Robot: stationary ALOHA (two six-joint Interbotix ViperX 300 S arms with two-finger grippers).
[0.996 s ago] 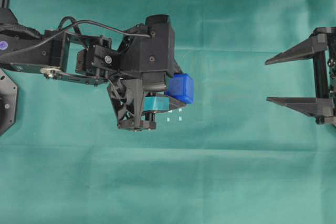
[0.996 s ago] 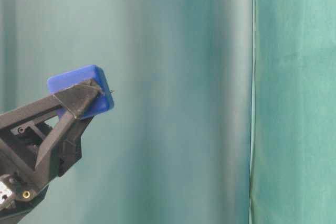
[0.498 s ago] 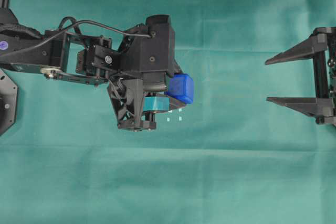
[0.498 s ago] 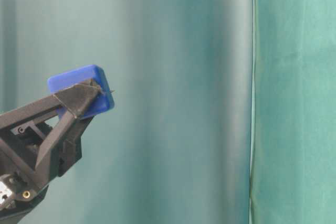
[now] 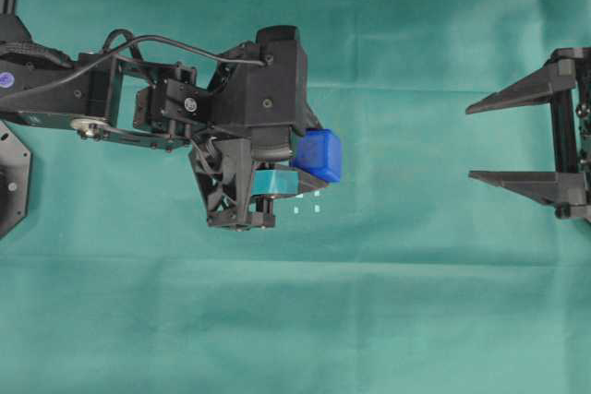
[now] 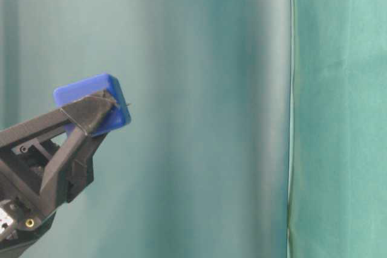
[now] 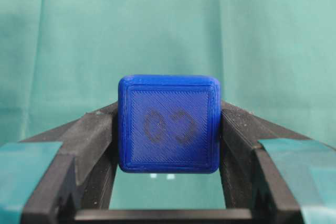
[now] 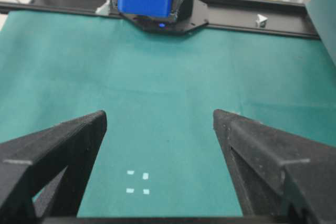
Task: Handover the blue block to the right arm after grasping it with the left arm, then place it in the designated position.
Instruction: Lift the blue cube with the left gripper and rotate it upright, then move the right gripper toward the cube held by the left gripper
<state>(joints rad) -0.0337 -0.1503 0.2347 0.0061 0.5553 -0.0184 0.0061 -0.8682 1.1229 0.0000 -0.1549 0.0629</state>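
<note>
Left side of the overhead view: left arm [image 5: 138, 99] stretched in from the edge, its end effector [image 5: 309, 161] clamped on the blue block [image 5: 320, 154], held up off the green cloth [image 5: 295, 320] of the worktop. Seen from the left wrist: block [image 7: 168, 124] pinched between the two black fingers [image 7: 89, 140], one face toward the lens with a faint dark mark in it, teal pads [image 7: 23, 161] at the finger bases. Table-level view: block [image 6: 91, 98] tilted at the fingertips, well above the surface. Just below and slightly left of the block overhead: the designated position [image 5: 306, 203], four tiny white marks, partly hidden by the end effector. Far right: right arm [image 5: 572, 136] at the edge, its end effector [image 5: 473, 143] spread wide and gripping nothing, well apart from the block, fingers [image 8: 52, 150] pointing toward it.
</note>
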